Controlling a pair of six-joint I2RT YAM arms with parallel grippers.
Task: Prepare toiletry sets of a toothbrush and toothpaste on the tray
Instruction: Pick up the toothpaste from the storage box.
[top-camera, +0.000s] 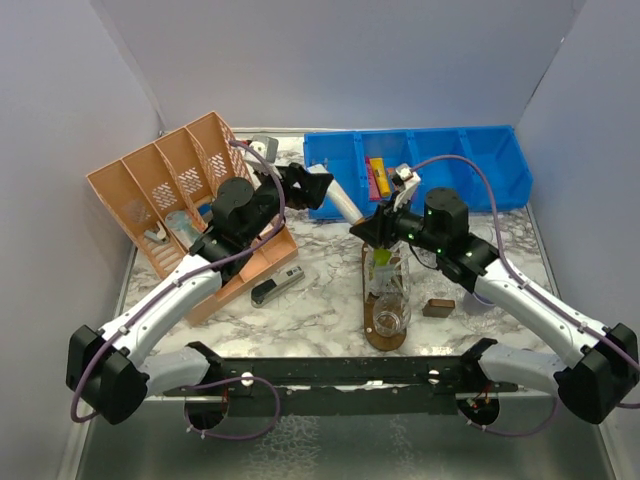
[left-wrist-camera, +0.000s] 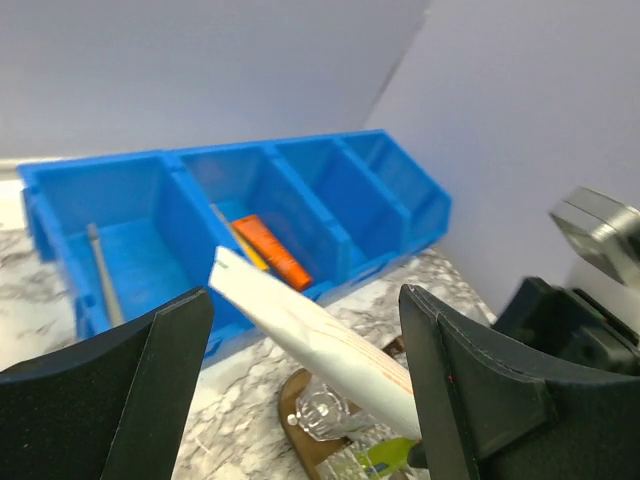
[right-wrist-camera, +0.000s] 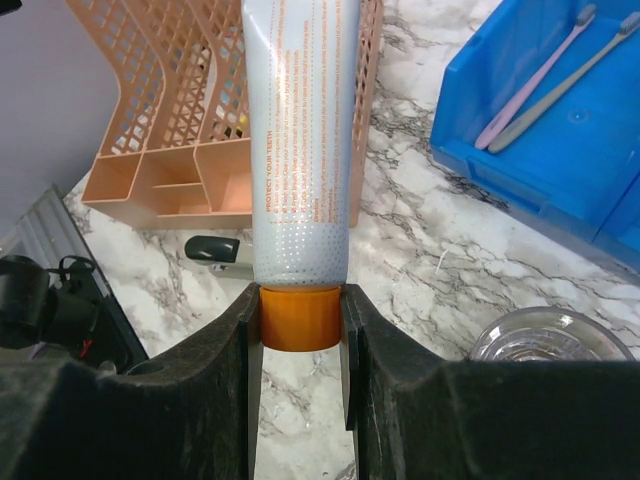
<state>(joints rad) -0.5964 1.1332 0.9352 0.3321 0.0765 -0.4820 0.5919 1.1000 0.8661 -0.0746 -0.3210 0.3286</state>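
At the far left, the orange divided basket (top-camera: 170, 195) leans on the tabletop (top-camera: 320, 310). One compartment holds something pale and clear, too small to name. A small dark and grey object (top-camera: 277, 287) lies just in front of it. The left gripper (top-camera: 310, 188) is stretched toward the middle with its fingers (left-wrist-camera: 150, 390) spread wide. The crimped end of the white toothpaste tube (top-camera: 343, 203) runs between them and touches neither side, so this looks like a handover being lined up, or the tube being steadied, rather than a grip. The right gripper (top-camera: 378, 228) does the holding: its jaws are clamped on the tube's orange cap (right-wrist-camera: 300, 318), with the body slanting up and away. It hangs above the far end of the tray (top-camera: 383, 344), probably so the tube can be lowered into a tumbler. Two clear tumblers stand on the tray. The far tumbler (top-camera: 388, 272) has a lime green tube in it, and the near tumbler (top-camera: 390, 320) looks empty. I cannot make out a toothbrush in either. Along the back, the blue bin (top-camera: 470, 165) holds the spare stock: an orange tube (left-wrist-camera: 270, 250) in one compartment and thin toothbrushes (right-wrist-camera: 540, 80) in another. A small brown block (top-camera: 438, 307) sits just right of the tray.
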